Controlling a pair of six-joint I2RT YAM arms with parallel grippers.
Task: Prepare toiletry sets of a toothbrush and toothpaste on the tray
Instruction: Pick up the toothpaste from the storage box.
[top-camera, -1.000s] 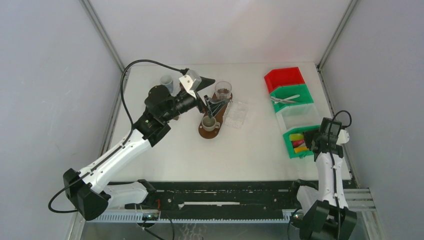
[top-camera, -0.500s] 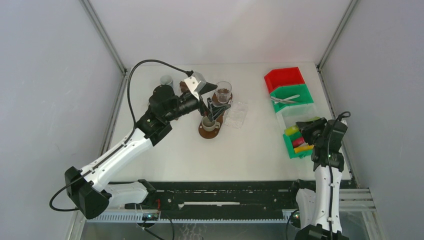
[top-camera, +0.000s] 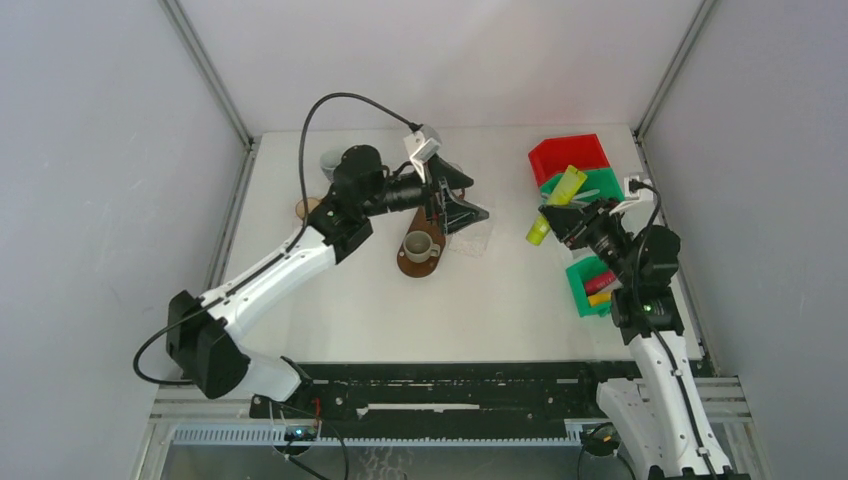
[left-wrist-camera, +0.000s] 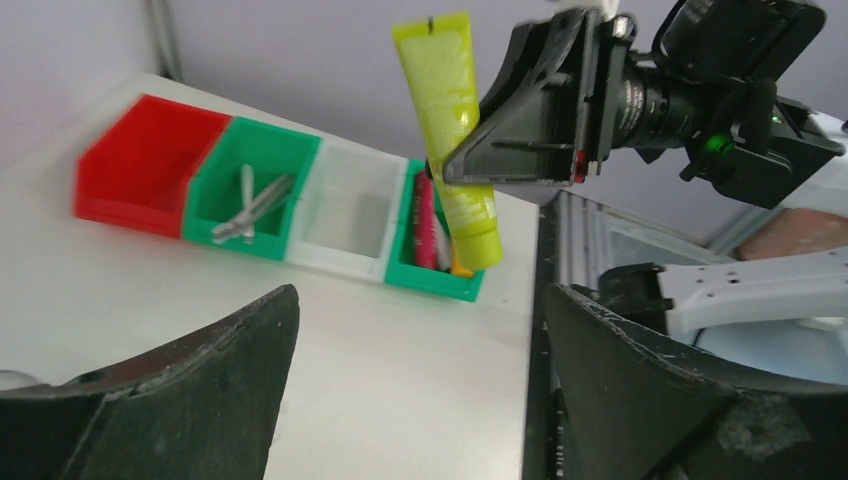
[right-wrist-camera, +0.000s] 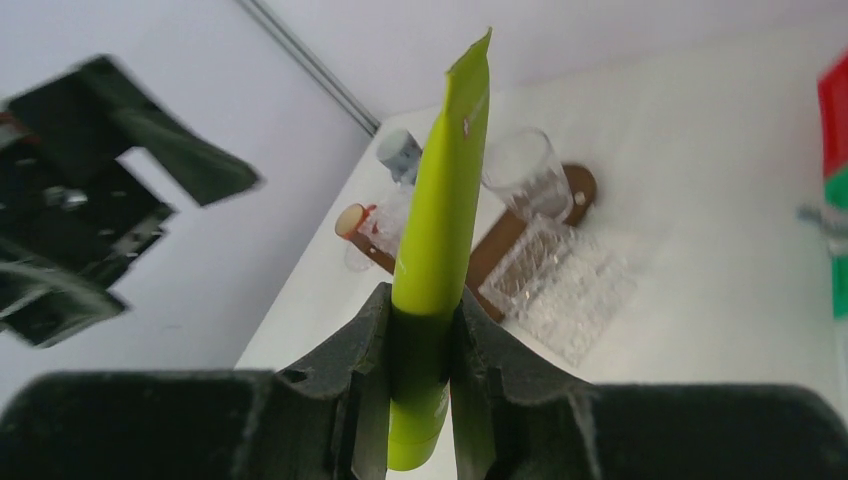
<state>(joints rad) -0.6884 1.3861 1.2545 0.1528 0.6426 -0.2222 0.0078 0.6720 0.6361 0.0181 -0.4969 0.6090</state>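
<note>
Lime green toothpaste tube (top-camera: 571, 181), a small flat-ended plastic squeeze tube, was pinched at its lower half by my right pincer (top-camera: 562, 214), both fingers pressed against its sides. It stood tilted in the air, crimped end uppermost, above the table between the row of plastic bins and the brown wooden oval tray (top-camera: 404, 266).

A second earlier that pincer was down in the nearest green plastic bin (top-camera: 579, 297). It had since risen clear with the tube and swung inward toward the middle of the table. Pink-red toothpaste tubes (top-camera: 600, 281) and something yellow remained in that bin.

My left pincer (top-camera: 463, 197) had changed too. A second before it hung over the white ceramic mug (top-camera: 420, 244) on the tray. Now it had sunk a little and turned toward my right arm, its fingers spread wide with nothing between them. From the left wrist view the green tube appeared framed in the gap of those spread fingers, though well apart from them.

I judged the picking of the toothpaste to be done and its delivery not yet done: the tube was off the table and not on the tray. Either a hand-over to the left pincer or a direct placement seemed possible, and I could not tell which. Whether a toothbrush already lay on the tray I could not make out
</note>
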